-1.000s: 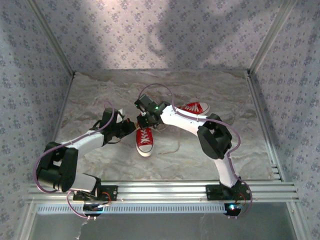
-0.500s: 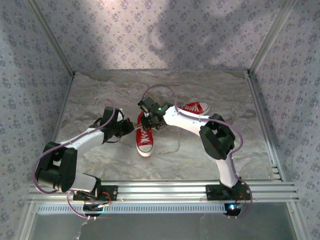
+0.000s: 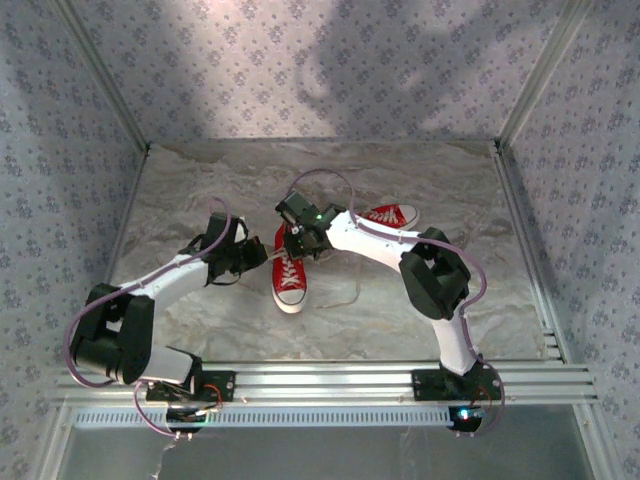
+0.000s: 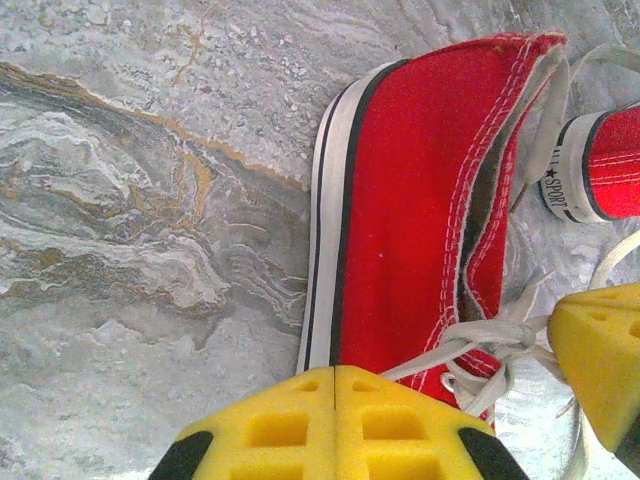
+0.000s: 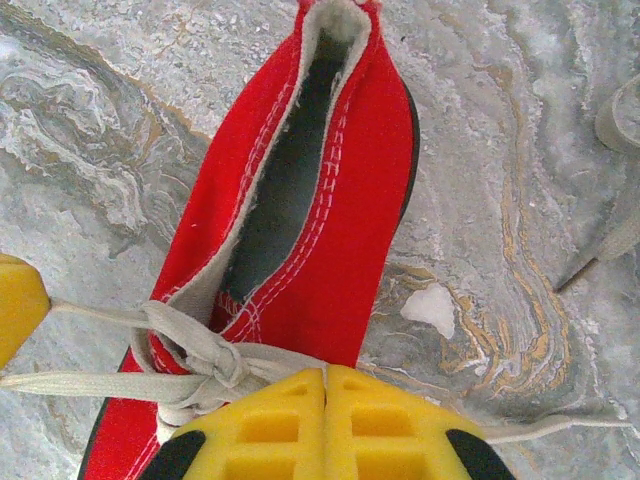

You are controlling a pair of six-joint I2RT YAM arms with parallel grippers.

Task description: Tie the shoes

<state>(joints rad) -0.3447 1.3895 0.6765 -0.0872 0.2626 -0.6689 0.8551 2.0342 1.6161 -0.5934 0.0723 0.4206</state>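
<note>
Two red canvas sneakers with white soles and toe caps lie on the marbled grey worktop [image 3: 200, 180]. The near shoe [image 3: 289, 278] lies at the centre, toe toward the arm bases, between the two hands. The far shoe [image 3: 392, 215] lies just behind it to the right, partly covered by the right arm.

The left hand [image 4: 335, 405] is at the near shoe's left flank. Its yellow foam pads are pressed together, and a strand of the white laces [image 4: 440, 352] runs taut into them. The right hand [image 5: 325, 405] is over the instep, and its pads are likewise closed on lace strands. Between the hands, at the top eyelets, the strands meet in a first knot [image 5: 205, 350].

In the left wrist view the far shoe's heel label [image 4: 562, 180] reads "ALL", a star, then "SPORT" in dark print on white rubber. No other writing is legible.

A loose lace end [image 5: 612, 190] lies on the worktop to the right of the near shoe.
</note>
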